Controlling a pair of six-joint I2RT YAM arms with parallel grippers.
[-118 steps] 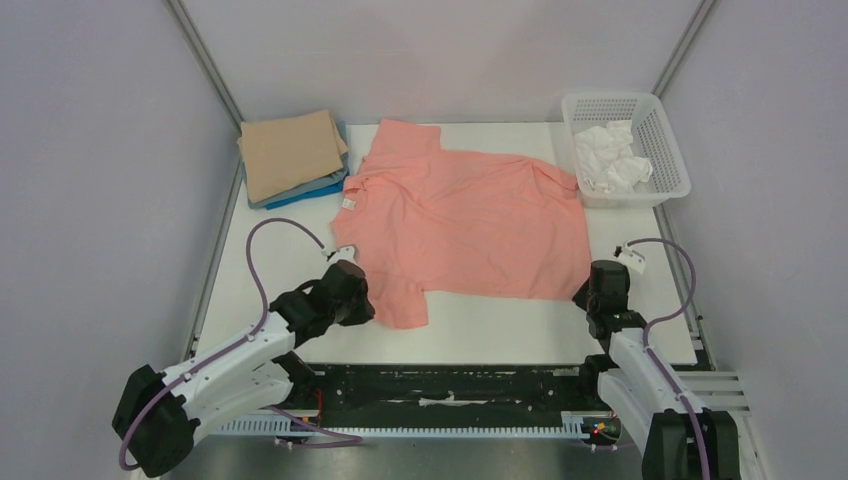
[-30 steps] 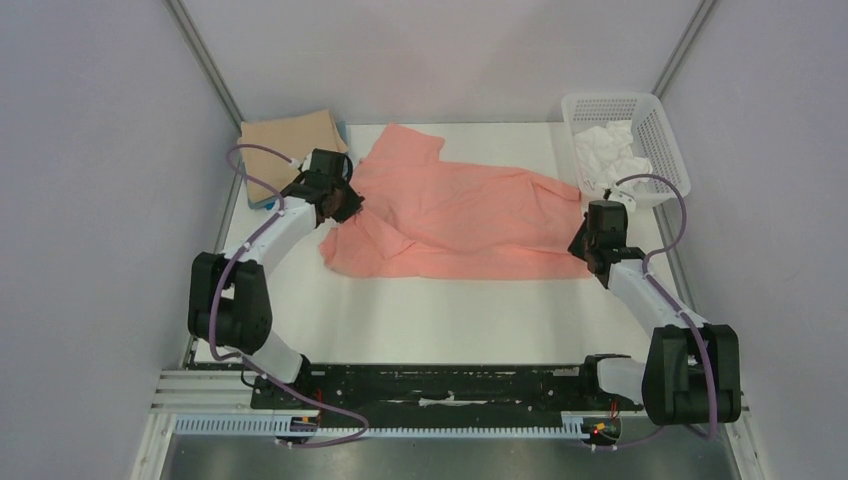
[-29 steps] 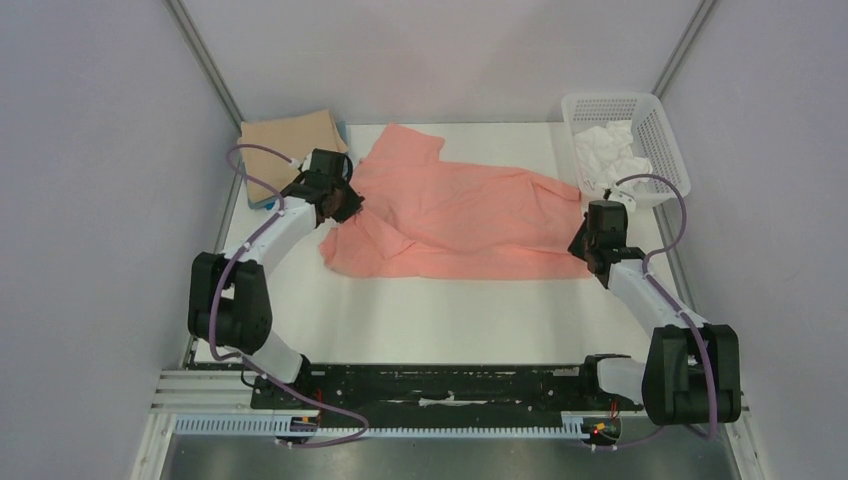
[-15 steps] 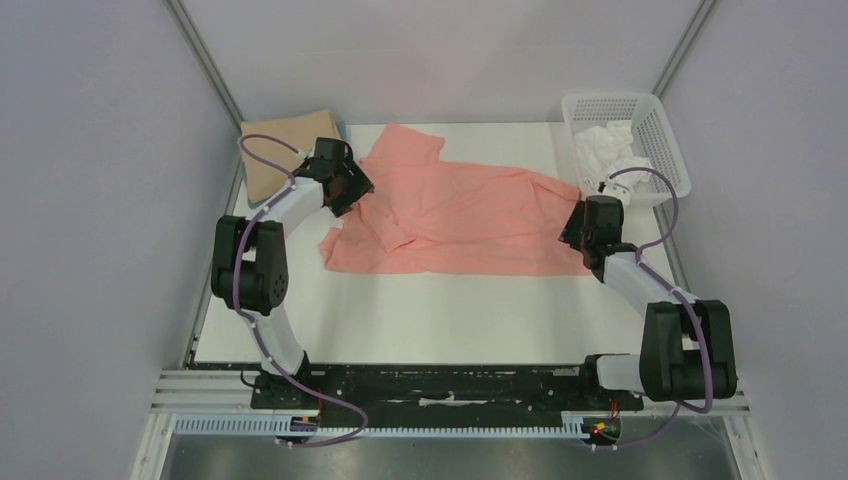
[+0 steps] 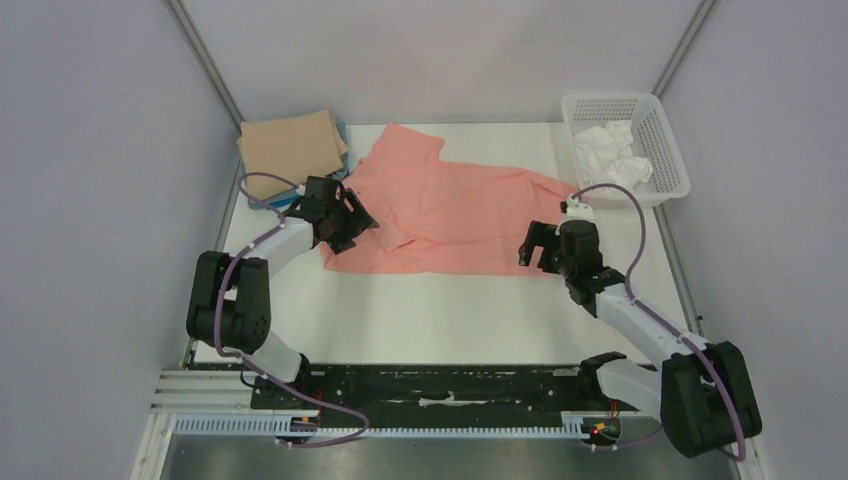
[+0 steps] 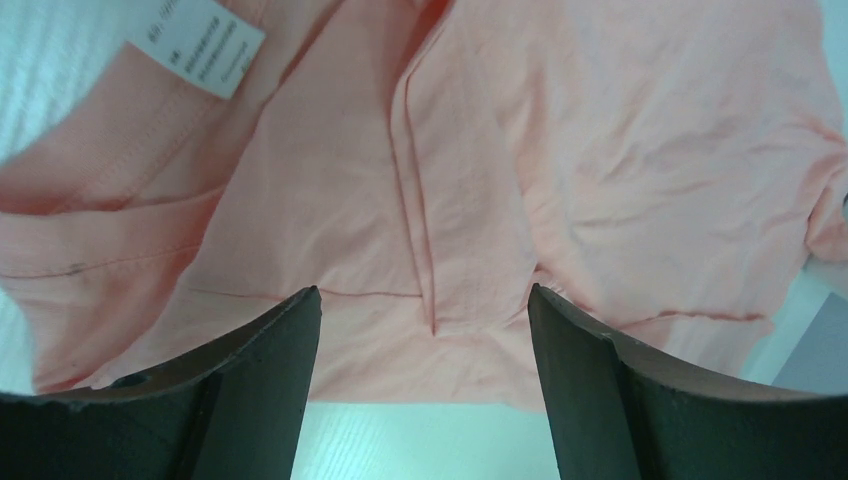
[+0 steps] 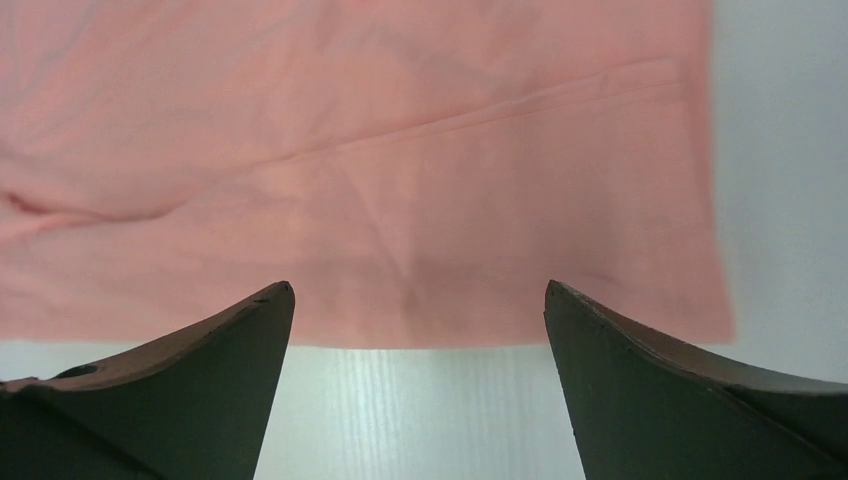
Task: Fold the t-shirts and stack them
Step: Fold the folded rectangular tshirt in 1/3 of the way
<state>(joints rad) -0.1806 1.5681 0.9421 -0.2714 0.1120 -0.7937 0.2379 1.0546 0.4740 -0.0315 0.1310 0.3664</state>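
Left claw point(image 6: 422, 295) and right claw point(image 7: 417, 285) spread above salmon tee point(image 5: 460, 215); label point(image 6: 195, 45) print apparently blurred.

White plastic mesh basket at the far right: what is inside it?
Crumpled white cloth lies inside the white plastic mesh basket, filling much of it. Anything beneath that cloth is covered and cannot be seen.

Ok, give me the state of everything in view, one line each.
Pink t-shirt: lying flat, partly folded over itself, not gripped.
Folded shirts: stacked, tan one on top.
Basket: upright, holding cloth.
White cloth: crumpled, inside the basket.
Left gripper: open, empty, above the pink t-shirt's near edge.
Right gripper: open, empty, above the same edge.
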